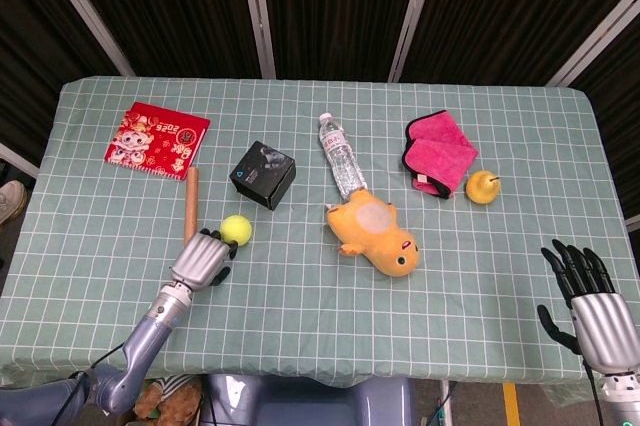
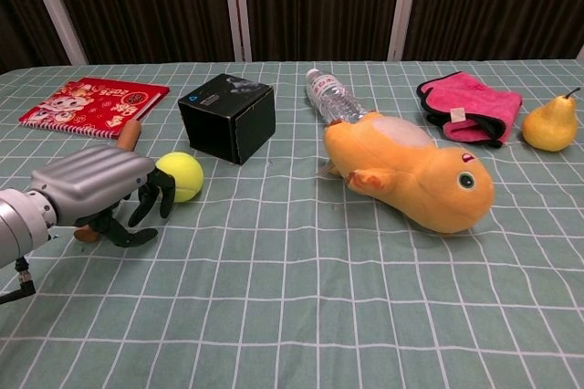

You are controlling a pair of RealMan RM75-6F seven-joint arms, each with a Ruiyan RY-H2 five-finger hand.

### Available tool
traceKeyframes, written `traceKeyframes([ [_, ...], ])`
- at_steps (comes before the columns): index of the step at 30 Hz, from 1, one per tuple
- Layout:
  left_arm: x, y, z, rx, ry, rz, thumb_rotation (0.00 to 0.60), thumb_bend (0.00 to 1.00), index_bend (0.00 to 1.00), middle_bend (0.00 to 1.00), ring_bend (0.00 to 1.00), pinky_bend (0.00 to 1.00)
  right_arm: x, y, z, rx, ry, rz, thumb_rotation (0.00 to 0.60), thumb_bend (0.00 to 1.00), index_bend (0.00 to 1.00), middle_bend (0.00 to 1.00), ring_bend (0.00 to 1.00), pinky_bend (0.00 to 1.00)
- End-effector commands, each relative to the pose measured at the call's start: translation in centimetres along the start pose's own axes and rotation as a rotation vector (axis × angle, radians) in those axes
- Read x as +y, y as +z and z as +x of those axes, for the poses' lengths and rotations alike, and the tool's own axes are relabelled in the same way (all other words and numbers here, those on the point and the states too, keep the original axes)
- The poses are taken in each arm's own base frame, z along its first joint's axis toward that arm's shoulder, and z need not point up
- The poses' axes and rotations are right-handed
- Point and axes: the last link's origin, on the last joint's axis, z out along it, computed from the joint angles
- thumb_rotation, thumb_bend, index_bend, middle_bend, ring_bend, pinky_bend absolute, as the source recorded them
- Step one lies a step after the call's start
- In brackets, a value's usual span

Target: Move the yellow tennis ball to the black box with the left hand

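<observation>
Left hand fingers curled, holding nothing, touching round yellow felt tennis ball just ahead; black cardboard box beyond. Right hand fingers apart, empty.

My left hand has a silvery, brushed-metal back and dark matt fingers; my right hand looks the same. The tennis ball is fuzzy yellow felt. The box is matt black card with a faint sheen. A green checked cloth covers the surface. The rod looks like plain wood. The bottle is clear glossy plastic, the duck toy soft plush, the towel pink fleece, the booklet glossy paper and the pear smooth-skinned.
</observation>
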Motion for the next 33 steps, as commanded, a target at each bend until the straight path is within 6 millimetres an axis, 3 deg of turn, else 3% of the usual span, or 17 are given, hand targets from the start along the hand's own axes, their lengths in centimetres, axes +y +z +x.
traceKeyframes([
  [1, -0.1, 0.3, -0.2, -0.005, 0.004, 0.011, 0.6, 0.31, 0.37, 0.53, 0.3, 0.34, 0.0, 0.0, 0.0, 0.0, -0.001, 0.0, 0.6, 0.44, 0.0, 0.0, 0.0, 0.0],
  [8, 0.0, 0.9, 0.0, 0.019, -0.013, 0.016, 0.6, 0.31, 0.29, 0.37, 0.22, 0.28, -0.1, 0.0, -0.1, -0.012, 0.0, 0.002, 0.6, 0.44, 0.0, 0.0, 0.0, 0.0],
  [26, 0.2, 3.1, 1.4, 0.046, 0.005, -0.009, 0.6, 0.31, 0.28, 0.36, 0.21, 0.26, -0.1, -0.4, 0.3, 0.016, -0.004, 0.006, 0.6, 0.44, 0.0, 0.0, 0.0, 0.0],
  [33, -1.2, 3.3, 2.4, 0.05, 0.053, 0.014, 0.6, 0.31, 0.28, 0.35, 0.21, 0.26, 0.3, -0.1, 0.5, 0.032, 0.001, -0.006, 0.6, 0.44, 0.0, 0.0, 0.0, 0.0],
])
